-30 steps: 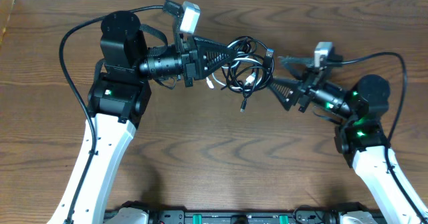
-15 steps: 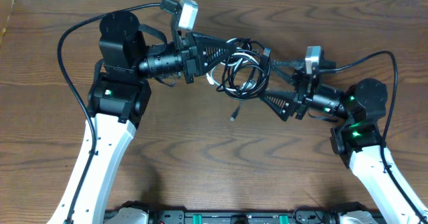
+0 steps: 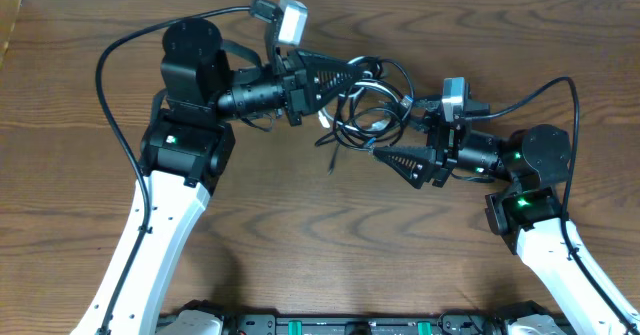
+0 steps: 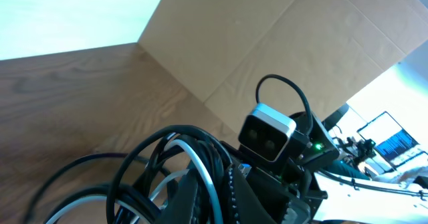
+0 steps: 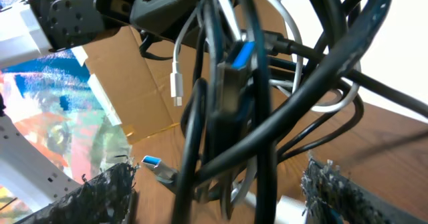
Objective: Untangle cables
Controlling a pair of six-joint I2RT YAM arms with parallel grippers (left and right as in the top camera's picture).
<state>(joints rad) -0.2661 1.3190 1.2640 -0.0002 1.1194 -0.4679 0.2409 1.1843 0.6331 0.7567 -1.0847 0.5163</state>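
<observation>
Left gripper: clamped shut on cables, tangled bundle lifted near desk's far edge, mid-width. Right gripper: jaws wide at the hanging loops, holding nothing. Step: selecting a strand. Next: pinch one cord, draw it clear.

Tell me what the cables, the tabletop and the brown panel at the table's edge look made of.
Cables: flexible rubber or plastic jackets, mostly black with a slight sheen, plus one white cable; they bend in loose loops.
Tabletop: wood or wood-look laminate, brown and matte, with visible grain; I cannot tell which.
Brown panel: likely cardboard, flat and dull, with fold creases.
</observation>
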